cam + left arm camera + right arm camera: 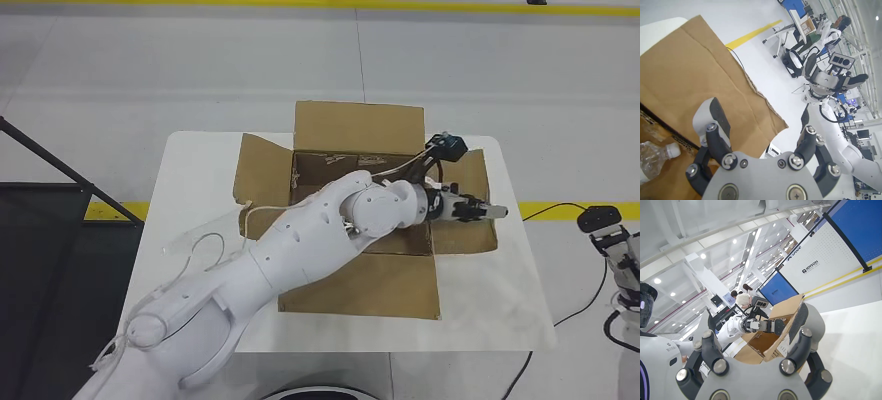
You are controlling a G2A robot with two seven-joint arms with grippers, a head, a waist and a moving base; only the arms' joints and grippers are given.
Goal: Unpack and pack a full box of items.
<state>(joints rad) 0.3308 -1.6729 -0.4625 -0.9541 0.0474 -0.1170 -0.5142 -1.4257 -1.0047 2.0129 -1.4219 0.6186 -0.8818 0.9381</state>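
An open cardboard box (358, 130) stands on the white table (195, 200) with all flaps folded out. My left arm stretches across the box, and my left gripper (488, 211) hangs over the right-hand flap (687, 75). In the left wrist view this gripper (761, 117) is open with nothing between its fingers. A clear plastic bottle (657, 161) with a white cap lies inside the box near it. My right gripper (755, 319) is open and empty, held off the table's right side, facing the box (761, 342) and the left gripper (772, 326).
The right arm's wrist (612, 240) hangs beyond the table's right edge. White table surface (848, 342) lies bare between it and the box. A black frame (40, 230) stands left of the table, and cables (560, 330) trail on the floor at the right.
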